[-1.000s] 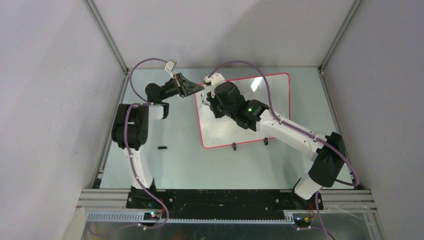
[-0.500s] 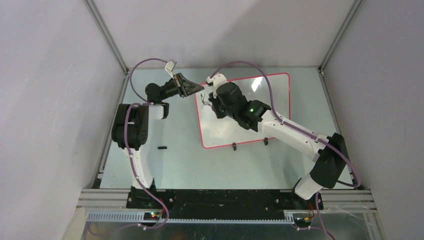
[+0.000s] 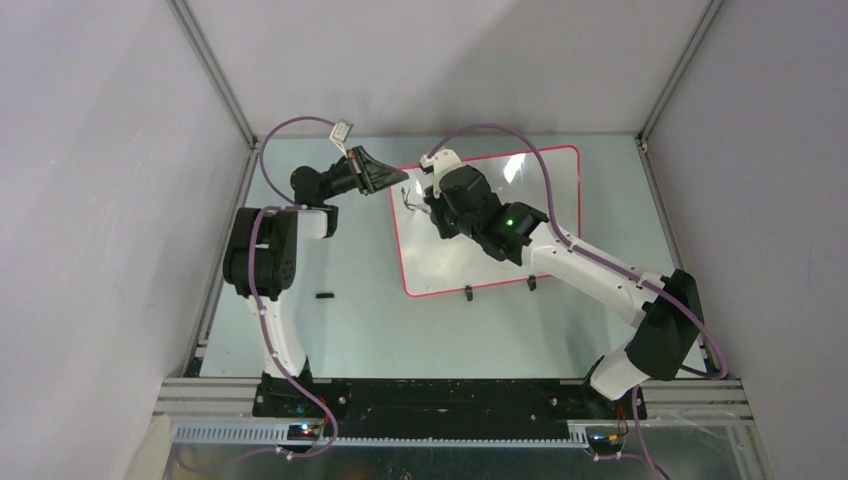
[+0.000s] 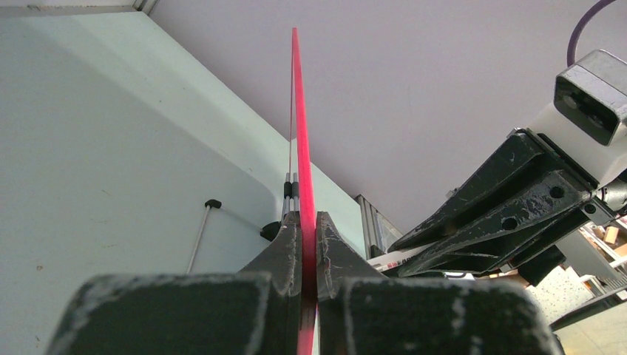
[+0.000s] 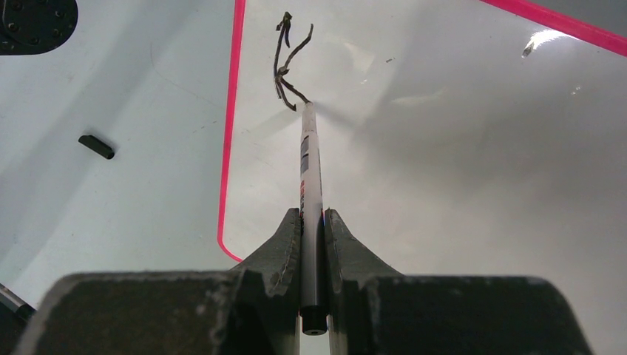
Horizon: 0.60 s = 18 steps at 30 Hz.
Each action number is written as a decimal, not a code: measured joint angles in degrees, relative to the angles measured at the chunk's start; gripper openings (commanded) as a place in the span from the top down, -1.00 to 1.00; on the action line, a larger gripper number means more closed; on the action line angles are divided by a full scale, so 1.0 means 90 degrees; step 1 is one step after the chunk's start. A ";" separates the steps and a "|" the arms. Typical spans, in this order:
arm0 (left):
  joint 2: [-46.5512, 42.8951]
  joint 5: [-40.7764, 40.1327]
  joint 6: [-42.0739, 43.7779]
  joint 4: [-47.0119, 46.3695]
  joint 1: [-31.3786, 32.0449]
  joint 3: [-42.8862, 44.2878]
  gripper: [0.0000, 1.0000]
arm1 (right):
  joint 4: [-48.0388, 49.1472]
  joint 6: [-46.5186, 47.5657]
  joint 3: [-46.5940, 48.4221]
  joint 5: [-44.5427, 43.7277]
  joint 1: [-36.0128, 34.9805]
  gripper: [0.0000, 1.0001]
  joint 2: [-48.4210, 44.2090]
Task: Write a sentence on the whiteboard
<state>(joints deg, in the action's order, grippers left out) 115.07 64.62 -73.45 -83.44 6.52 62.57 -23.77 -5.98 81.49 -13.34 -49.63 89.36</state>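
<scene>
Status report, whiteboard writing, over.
Left gripper shut on whiteboard rim. Right gripper shut on marker, tip at first strokes. Small black piece lies off board.

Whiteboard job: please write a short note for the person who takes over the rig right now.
Left gripper: shut on the whiteboard, clamping its left rim.
Right gripper: shut on the marker, tip at the board beside the strokes.
Done: only a few black strokes of the sentence, near the board's far left corner.
Left: nearly all of the sentence.
</scene>
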 measured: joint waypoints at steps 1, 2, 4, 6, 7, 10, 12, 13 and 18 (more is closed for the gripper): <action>0.0000 -0.0002 0.0000 0.0000 0.0000 0.0000 1.00 | 0.0000 -0.0002 -0.0007 -0.0007 0.0000 1.00 -0.0002; 0.0000 -0.0002 0.0000 0.0000 0.0000 0.0000 1.00 | -0.0002 -0.0002 -0.0007 -0.0015 0.0000 1.00 -0.0005; 0.0000 0.0000 0.0000 0.0000 0.0000 0.0000 1.00 | -0.0002 -0.0002 -0.0007 -0.0015 0.0000 1.00 -0.0010; -0.0002 0.0000 0.0000 0.0000 0.0000 0.0000 1.00 | -0.0002 -0.0002 -0.0010 -0.0015 0.0000 1.00 -0.0019; 0.0000 0.0000 0.0000 -0.0002 0.0000 0.0000 1.00 | -0.0002 -0.0002 -0.0012 -0.0015 0.0000 1.00 -0.0027; -0.0002 0.0002 0.0000 -0.0005 0.0000 0.0000 1.00 | 0.0010 0.0000 -0.0046 -0.0051 0.0002 1.00 -0.0087; -0.0002 0.0002 0.0000 -0.0005 0.0000 0.0000 1.00 | 0.0007 0.0000 -0.0080 -0.0053 0.0007 1.00 -0.0170; 0.0000 0.0002 0.0000 -0.0005 0.0000 0.0000 1.00 | 0.0010 0.0000 -0.0090 -0.0051 0.0007 1.00 -0.0219; 0.0000 0.0002 -0.0002 -0.0005 0.0000 0.0002 1.00 | 0.0056 0.0000 -0.0095 -0.0032 0.0007 1.00 -0.0500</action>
<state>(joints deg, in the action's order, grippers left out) 115.07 64.64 -73.47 -83.48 6.52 62.59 -23.27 -5.98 80.64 -13.63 -49.56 84.86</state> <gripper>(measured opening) 0.045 0.149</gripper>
